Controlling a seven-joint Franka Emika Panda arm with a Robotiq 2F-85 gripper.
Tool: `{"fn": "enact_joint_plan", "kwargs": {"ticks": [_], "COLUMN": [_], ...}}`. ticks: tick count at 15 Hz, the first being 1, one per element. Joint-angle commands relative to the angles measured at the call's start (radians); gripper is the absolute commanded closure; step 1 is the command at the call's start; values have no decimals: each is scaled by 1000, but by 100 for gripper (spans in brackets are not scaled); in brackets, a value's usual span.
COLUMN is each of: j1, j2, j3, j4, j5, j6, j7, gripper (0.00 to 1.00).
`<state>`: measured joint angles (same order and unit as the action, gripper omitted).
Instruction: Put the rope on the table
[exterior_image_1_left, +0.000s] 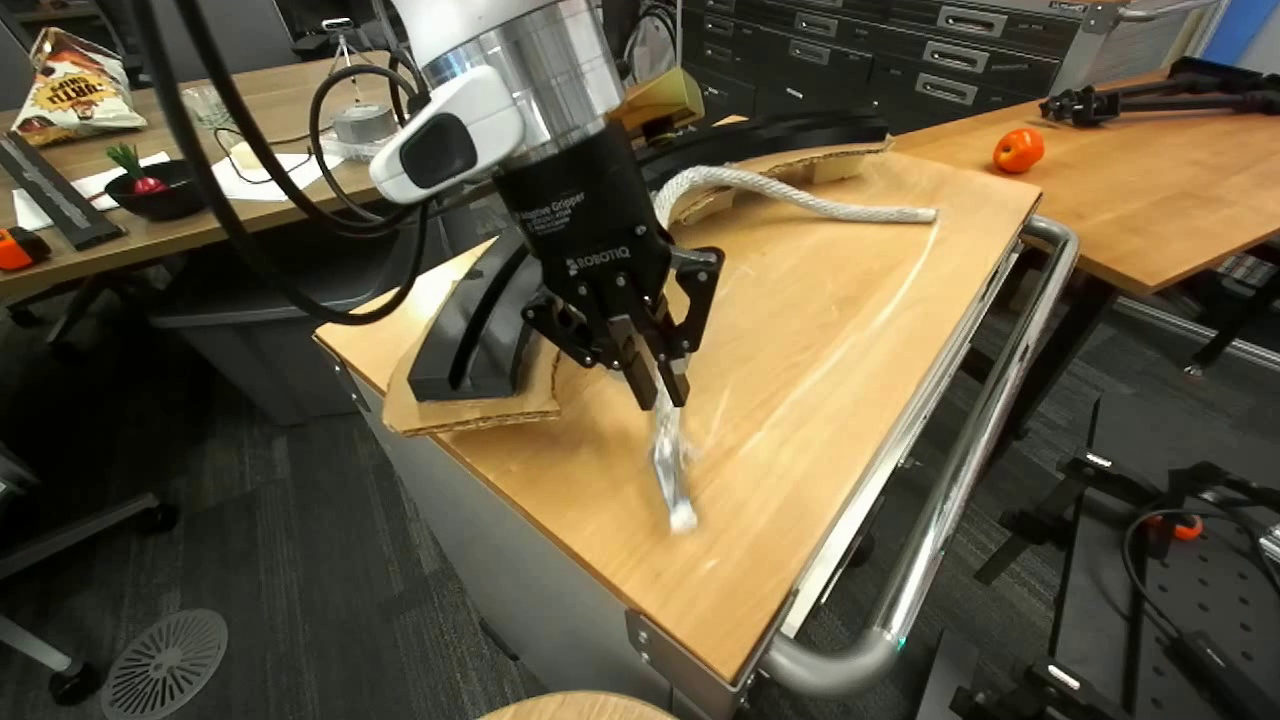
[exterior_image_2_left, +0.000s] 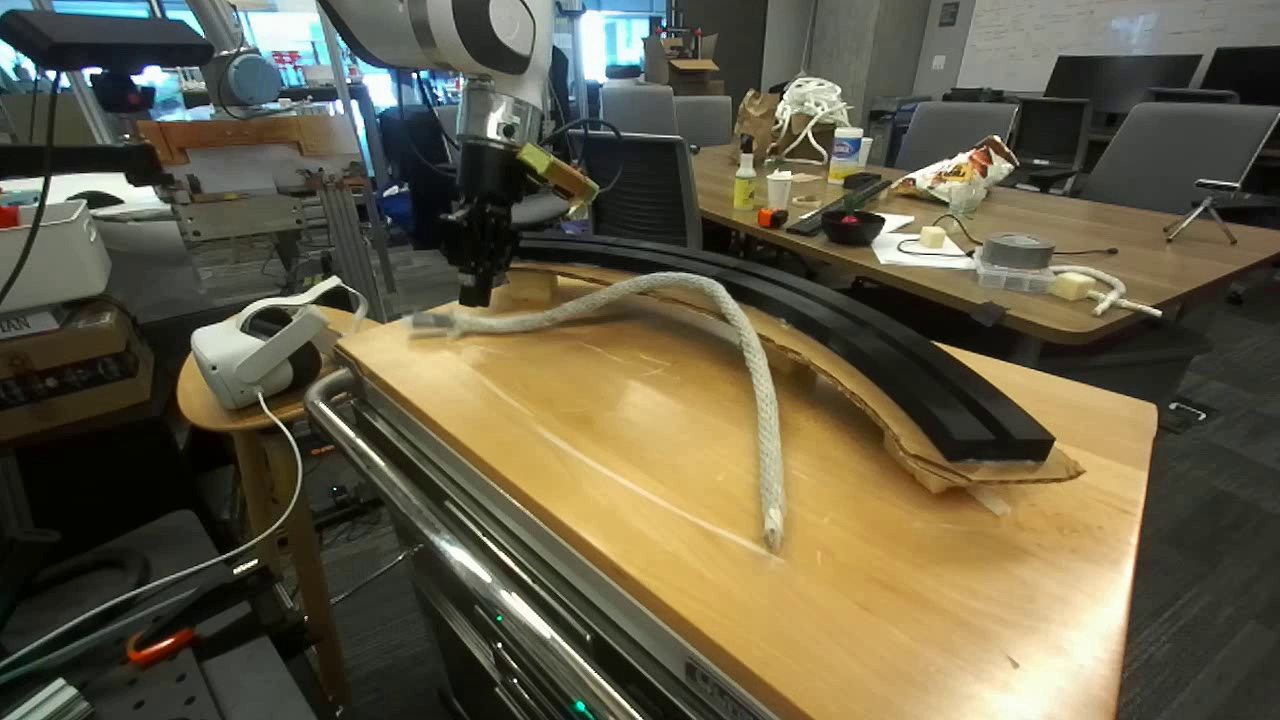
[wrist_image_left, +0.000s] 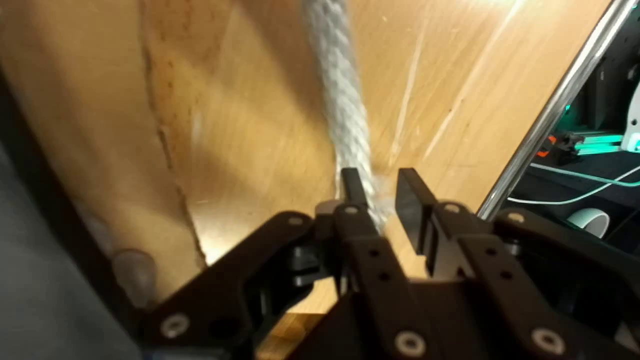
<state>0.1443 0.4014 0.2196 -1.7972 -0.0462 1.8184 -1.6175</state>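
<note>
The pale grey-white rope (exterior_image_1_left: 860, 211) (exterior_image_2_left: 764, 420) lies in a bend across the light-brown table (exterior_image_1_left: 800, 340) (exterior_image_2_left: 620, 420). Its far end rests on the wood. Its near end, blurred and shiny, is at or just above the wood under my gripper (exterior_image_1_left: 662, 402) (exterior_image_2_left: 477, 298). I cannot tell whether the rope's middle touches the table or the cardboard. In the wrist view, the rope (wrist_image_left: 345, 100) runs below and behind the left finger of my gripper (wrist_image_left: 378, 175). The fingers are apart, with nothing visibly clamped between them.
A wide black curved strip (exterior_image_1_left: 470, 340) (exterior_image_2_left: 850, 340) sits on a raised cardboard ledge (exterior_image_1_left: 540, 400) along the table's back. A metal tube rail (exterior_image_1_left: 960, 520) (exterior_image_2_left: 450, 540) runs along the opposite side. A stool with a white headset (exterior_image_2_left: 250, 350) stands close to the table.
</note>
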Motion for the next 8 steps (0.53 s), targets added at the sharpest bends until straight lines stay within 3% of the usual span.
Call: {"fn": "enact_joint_plan", "kwargs": {"ticks": [1, 6, 8], "j1": [-19, -45, -53], "j2": [-115, -355, -457], "j3": [9, -9, -30], "j4": [-106, -321, -403], "j5": [36, 82, 108], "j6": [141, 359, 405], "j7": [11, 48, 76], "gripper": [45, 5, 0]}}
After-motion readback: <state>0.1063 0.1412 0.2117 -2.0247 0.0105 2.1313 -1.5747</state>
